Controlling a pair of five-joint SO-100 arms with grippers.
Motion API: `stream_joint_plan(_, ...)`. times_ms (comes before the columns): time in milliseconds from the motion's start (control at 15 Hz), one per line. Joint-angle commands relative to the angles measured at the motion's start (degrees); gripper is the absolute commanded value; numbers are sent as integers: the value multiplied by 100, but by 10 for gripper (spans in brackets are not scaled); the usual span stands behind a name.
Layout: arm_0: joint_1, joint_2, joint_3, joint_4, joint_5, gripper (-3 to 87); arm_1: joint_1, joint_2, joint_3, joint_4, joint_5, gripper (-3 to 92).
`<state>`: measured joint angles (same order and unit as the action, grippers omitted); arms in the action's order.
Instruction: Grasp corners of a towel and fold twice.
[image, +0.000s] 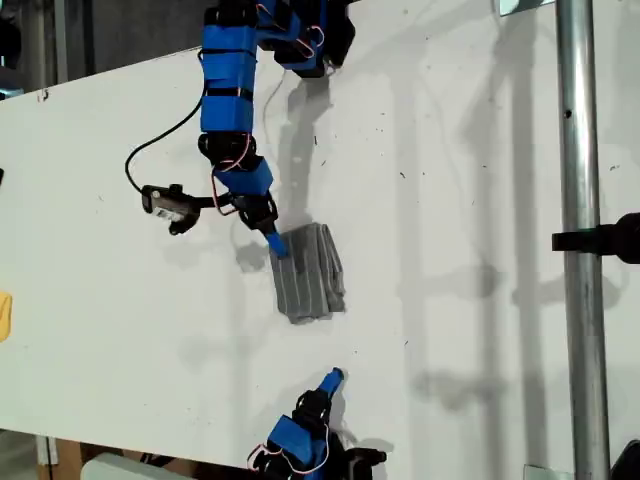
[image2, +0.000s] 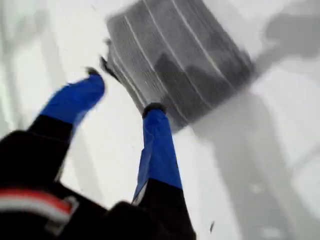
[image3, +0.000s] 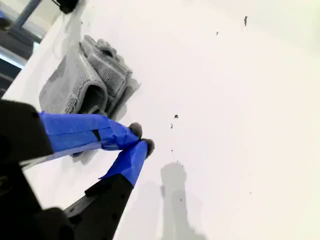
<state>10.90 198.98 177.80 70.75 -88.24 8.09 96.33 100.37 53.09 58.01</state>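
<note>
Second tool (image3: 142, 138) pinched empty | first tool (image2: 125, 90) wide, at folded towel (image: 308, 271)

— What blocks my way in?
— The folded towel (image: 308, 272) lies mid-table (image: 480, 250), my first gripper (image: 274, 243) at its edge, jaws apart. A cable (image: 150, 150) and small camera (image: 168, 205) sit toward the exterior view's left.
— And open room?
— Bare surface between the towel and my second gripper (image: 333, 378), and rightward to the metal pole (image: 580, 240).
</note>
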Motion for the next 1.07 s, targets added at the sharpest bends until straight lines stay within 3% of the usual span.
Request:
stream_joint_plan(0, -70, 35, 97, 185, -237, 46, -255, 791, 1441, 580, 1002, -2)
stream_joint_plan(67, -53, 26, 97, 325, -220, 46, -352, 879, 2004, 589, 1397, -2)
stream_joint_plan(267, -44, 26, 97, 281, 3595, 42, -659, 1424, 3656, 589, 2689, -2)
stream_joint_plan(467, -79, 26, 97, 316, 3331, 38, -677, 4069, 5317, 1020, 3727, -2)
stream_joint_plan(733, -79, 26, 97, 316, 3331, 38, -387, 9158, 6390, 2927, 3718, -2)
stream_joint_plan(1000, -79, 26, 97, 325, 3305, 37, -466, 9229, 6513, 2900, 3788, 6)
